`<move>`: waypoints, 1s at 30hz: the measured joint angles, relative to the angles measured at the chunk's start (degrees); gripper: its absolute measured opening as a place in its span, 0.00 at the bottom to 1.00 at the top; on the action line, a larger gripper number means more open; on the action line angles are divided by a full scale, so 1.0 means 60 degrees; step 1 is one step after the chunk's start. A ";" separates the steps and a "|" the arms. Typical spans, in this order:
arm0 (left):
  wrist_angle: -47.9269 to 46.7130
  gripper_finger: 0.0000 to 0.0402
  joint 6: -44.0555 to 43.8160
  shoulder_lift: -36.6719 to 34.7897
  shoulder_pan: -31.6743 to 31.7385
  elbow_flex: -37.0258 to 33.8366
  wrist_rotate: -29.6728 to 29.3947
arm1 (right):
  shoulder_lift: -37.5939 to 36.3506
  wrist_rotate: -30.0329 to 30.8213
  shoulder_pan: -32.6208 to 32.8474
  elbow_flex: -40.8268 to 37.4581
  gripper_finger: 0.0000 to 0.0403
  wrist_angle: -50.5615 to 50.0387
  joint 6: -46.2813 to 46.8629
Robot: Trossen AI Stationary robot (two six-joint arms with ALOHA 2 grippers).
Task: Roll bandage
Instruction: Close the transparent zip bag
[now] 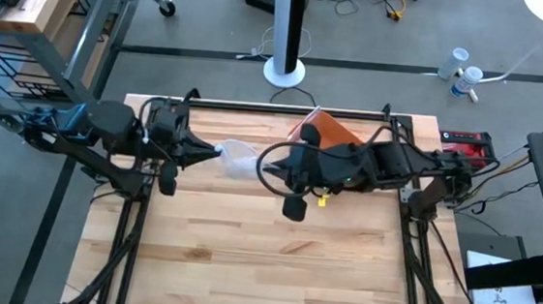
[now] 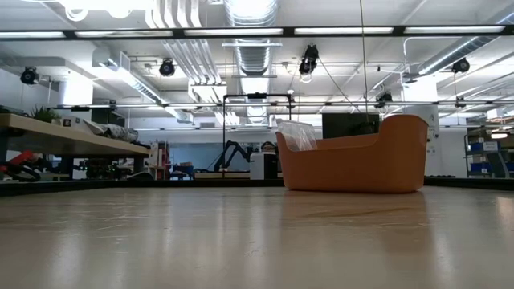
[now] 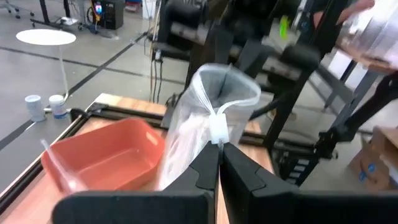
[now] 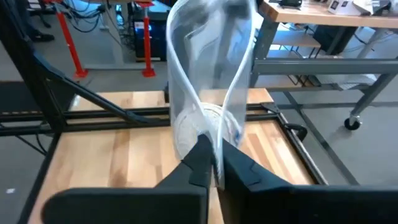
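Both arms on 1 bag, above the worktop point(image 1: 243, 266)

My left end effector point(image 3: 219, 148) and right end effector point(image 4: 211, 152) each pinch the clear bag point(image 1: 235, 158), stretching it, I judge, to reach the bandage point(image 4: 196, 127).

Wooden table point(image 1: 262, 268) seen from above. Left gripper point(image 1: 215, 151) and right gripper point(image 1: 263, 165) meet at mid-table, both pinching clear plastic bag point(image 1: 237, 158) stretched between them. Orange bin point(image 1: 331, 131) behind right arm, near far edge.

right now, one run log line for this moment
left end effector: shut on clear bag | right end effector: shut on clear bag | bag: held above table | orange bin: behind
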 joint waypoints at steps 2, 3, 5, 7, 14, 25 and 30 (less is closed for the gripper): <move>-0.0455 0.01 0.0025 -0.0130 -0.0002 0.0000 -0.0035 | -0.0090 -0.0042 0.0007 0.0000 0.02 -0.0004 -0.0061; -0.0677 0.01 0.0010 -0.0179 -0.0005 0.0000 -0.0146 | -0.0142 -0.0075 0.0012 0.0000 0.01 -0.0015 -0.0068; -0.1061 0.04 0.0000 -0.0291 -0.0004 0.0000 -0.0309 | -0.0198 -0.0111 0.0000 0.0061 0.00 -0.0136 -0.0066; -0.1358 0.07 0.0096 -0.0323 0.0007 0.0000 -0.0359 | -0.0211 -0.0213 -0.0039 0.0204 0.00 -0.0344 0.0016; -0.1531 0.23 0.0926 0.0123 0.0000 -0.0047 -0.0346 | -0.0218 -0.0579 -0.0138 0.0675 0.00 -0.1039 0.0506; -0.1963 0.50 0.1212 0.0999 0.0000 -0.0068 -0.1111 | -0.0225 -0.0945 -0.0127 0.1336 0.00 -0.1206 0.0061; -0.1421 0.58 0.1257 0.1265 0.0007 -0.0083 -0.1512 | -0.0230 -0.1593 -0.0124 0.1620 0.00 -0.1260 -0.0002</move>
